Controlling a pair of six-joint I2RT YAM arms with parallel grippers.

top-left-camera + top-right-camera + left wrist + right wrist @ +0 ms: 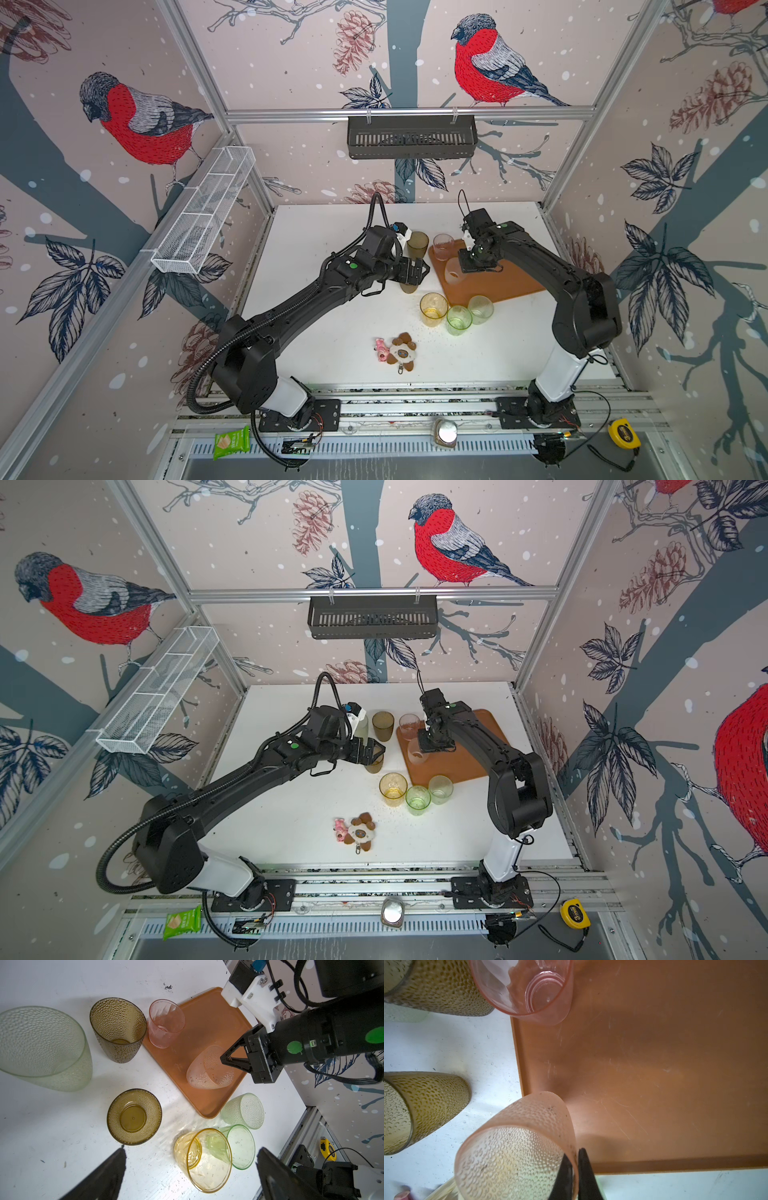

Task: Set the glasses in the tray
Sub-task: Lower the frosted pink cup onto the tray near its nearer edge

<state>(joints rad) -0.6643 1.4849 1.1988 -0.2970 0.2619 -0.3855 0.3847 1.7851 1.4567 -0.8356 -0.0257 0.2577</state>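
Right gripper [576, 1157]: you have it pinching the rim wall of the frosted cream tumbler [512, 1159], one finger inside, one outside. The tumbler is tilted over the tray [654, 1064], near its edge; you cannot tell whether the base touches.

Pink tumbler [166, 1024]: upright in a tray corner.

Left gripper [190, 1148]: spread wide, holding nothing, by the short brown tumbler [134, 1116].

Off the tray, on the white table [52, 1126]: tall brown tumbler [118, 1028], tall pale green tumbler [41, 1047]; clustered just beside the tray, yellow-amber tumbler [205, 1159], green tumbler [241, 1147], short pale green tumbler [243, 1110]
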